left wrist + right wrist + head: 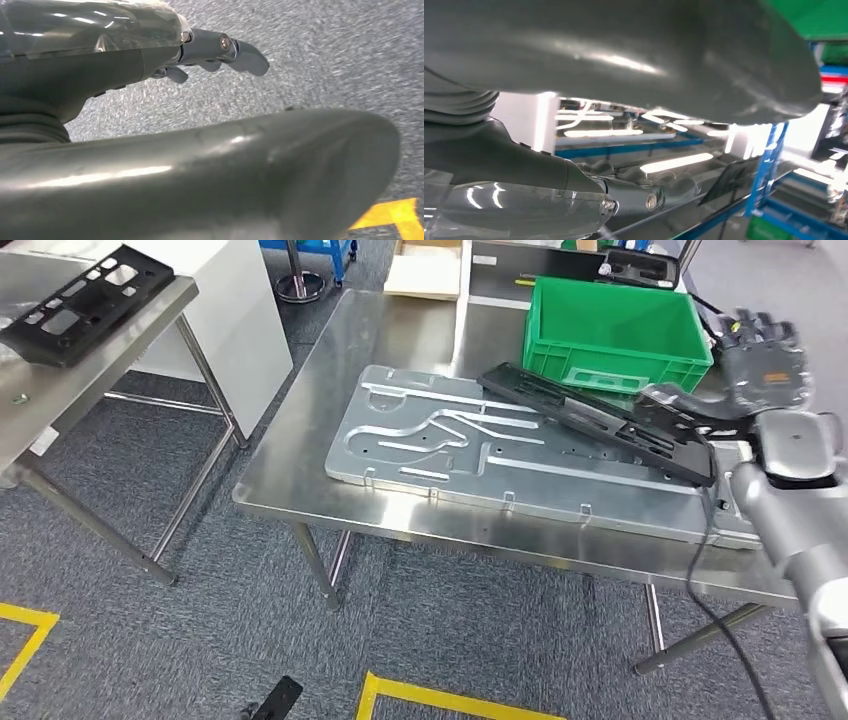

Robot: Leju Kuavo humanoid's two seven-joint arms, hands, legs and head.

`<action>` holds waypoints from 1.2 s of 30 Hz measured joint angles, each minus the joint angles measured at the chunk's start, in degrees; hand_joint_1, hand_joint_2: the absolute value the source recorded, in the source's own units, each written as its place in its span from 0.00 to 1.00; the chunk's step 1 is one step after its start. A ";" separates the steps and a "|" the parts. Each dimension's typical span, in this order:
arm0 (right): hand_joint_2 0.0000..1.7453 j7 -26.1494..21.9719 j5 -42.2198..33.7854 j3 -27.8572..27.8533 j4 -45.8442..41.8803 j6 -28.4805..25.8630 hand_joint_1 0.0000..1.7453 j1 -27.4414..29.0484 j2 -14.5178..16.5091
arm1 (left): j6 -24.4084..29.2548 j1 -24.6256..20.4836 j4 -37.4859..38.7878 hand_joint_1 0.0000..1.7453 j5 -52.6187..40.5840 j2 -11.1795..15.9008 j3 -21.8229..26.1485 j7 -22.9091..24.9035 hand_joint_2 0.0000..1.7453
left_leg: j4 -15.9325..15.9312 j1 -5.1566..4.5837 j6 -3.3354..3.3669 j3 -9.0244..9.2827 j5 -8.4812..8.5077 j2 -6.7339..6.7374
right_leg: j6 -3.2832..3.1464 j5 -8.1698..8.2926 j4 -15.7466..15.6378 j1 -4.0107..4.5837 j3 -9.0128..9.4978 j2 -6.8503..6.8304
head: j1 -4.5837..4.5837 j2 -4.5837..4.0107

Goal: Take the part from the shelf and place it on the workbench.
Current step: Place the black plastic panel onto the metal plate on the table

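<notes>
The right hand (765, 365) grips the black part (600, 420) by its near end — long axis slanting leftward over the counter (300, 470) — left hand (220, 50) hanging loosely curled, holding nothing.

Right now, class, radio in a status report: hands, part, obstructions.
Right hand holds black part over metal plate. Left hand hangs empty. Green bin close behind.

I see a green bin (612, 332) at the back of the bench; a grey plate (470, 445) lies flat in front of it; a cardboard box (424, 270) sits behind; yellow tape (452, 702) marks the grey carpet (180, 640) below.
</notes>
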 joint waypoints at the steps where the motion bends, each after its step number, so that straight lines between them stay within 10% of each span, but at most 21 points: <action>1: 0.00 -0.31 -0.03 -0.42 0.00 -0.06 0.00 -0.38 -0.73 | 0.04 0.00 0.00 0.00 0.07 -0.02 0.01 -0.05 0.00 | 0.01 -0.06 0.23 -0.82 0.63 0.03 | 0.19 -2.91 3.77 -0.01 -1.22 0.02 | -0.01 0.00; 3: 0.00 -0.92 -0.03 -1.14 -0.01 -0.27 0.00 -0.84 -2.12 | 0.09 0.02 0.00 0.00 0.32 -0.04 0.01 -0.17 0.00 | 0.12 -0.17 0.34 -2.53 1.88 0.06 | 0.53 -5.90 10.52 -0.02 -2.58 0.03 | -0.01 0.00; 5: 0.00 -1.60 -0.02 -1.70 -0.03 -0.48 0.00 -1.15 -3.39 | 0.13 0.04 0.00 0.00 0.55 -0.05 0.01 -0.29 0.00 | 0.35 -0.20 0.24 -4.24 3.02 0.07 | 0.55 -4.26 11.02 -0.03 -0.62 0.02 | 0.00 0.00; 10: 0.00 -3.36 -0.16 -2.98 -1.04 -1.10 0.00 -3.22 -6.37 | 0.45 0.13 0.00 0.00 1.28 -0.10 0.09 -0.56 0.00 | 0.70 -0.45 -0.80 -6.73 5.52 -0.02 | -0.62 -3.27 -4.56 0.57 10.89 -0.02 | -0.02 0.00; 13: 0.00 -4.42 -0.85 -3.79 -1.47 -1.65 0.00 -3.86 -8.17 | 0.74 0.52 0.00 0.00 1.71 -0.10 0.31 -0.75 0.00 | 0.59 -0.40 -1.74 -7.28 6.12 -0.17 | -1.62 -2.02 -5.57 0.48 10.30 -0.33 | -0.03 0.00; 18: 0.00 -6.03 -2.61 -5.57 -2.94 -2.45 0.00 -3.82 -11.31 | 0.93 0.91 0.00 0.00 2.31 -0.09 0.75 -0.86 0.00 | 15.33 0.00 -2.82 -11.26 -5.31 -0.04 | -2.58 1.42 -5.77 0.17 6.54 -0.70 | -0.02 0.00; 21: 0.00 -6.65 -5.49 -6.78 -4.13 -4.44 0.00 -2.05 -13.46 | 1.10 0.91 0.00 0.00 2.74 -0.09 0.92 -1.01 0.00 | 15.78 0.15 -2.77 -7.44 -2.61 -0.03 | -2.19 3.55 -5.67 0.19 3.89 -0.59 | -0.02 0.00; 24: 0.00 -8.32 -12.24 -10.30 -7.01 -9.19 0.00 4.50 -17.59 | 1.47 0.82 0.01 0.00 3.35 -0.16 1.25 -1.26 0.00 | 3.95 -0.01 -1.96 1.91 -2.81 -0.24 | -1.21 5.11 -5.61 0.45 2.63 -1.05 | -0.02 0.00; 26: 0.00 -9.54 -17.26 -14.48 -9.30 -12.82 0.00 12.19 -19.87 | 1.70 1.06 0.02 0.00 3.51 -0.32 1.46 -1.44 0.00 | -0.01 -0.19 -1.36 4.24 -3.92 -0.56 | -0.47 6.10 -6.07 0.74 2.90 -1.72 | -0.02 0.00; 29: 0.00 -12.06 -22.55 -22.12 -12.13 -17.28 0.00 25.58 -20.81 | 1.79 1.46 0.05 0.00 3.53 -0.52 1.92 -1.64 0.00 | -0.82 0.12 0.10 3.15 -2.02 -0.60 | 0.56 4.97 -5.79 0.50 2.60 -1.59 | 0.00 0.00; 33: 0.00 -12.79 -24.76 -30.86 -14.60 -17.09 0.00 38.34 -20.01 | 1.79 1.50 0.07 0.00 3.32 -0.55 2.23 -1.73 0.00 | -1.03 -0.35 1.05 -0.50 1.09 -0.29 | 1.39 -5.39 6.73 0.15 -0.75 -0.44 | 0.00 0.00; 36: 0.00 -13.83 -26.01 -37.07 -14.99 -17.56 0.00 46.54 -16.83 | 1.79 1.57 0.07 0.00 3.06 -0.56 2.28 -1.71 0.00 | -0.72 -0.55 0.91 -3.31 3.01 -0.28 | 1.33 -3.08 9.01 0.03 2.04 -0.32 | 0.02 0.00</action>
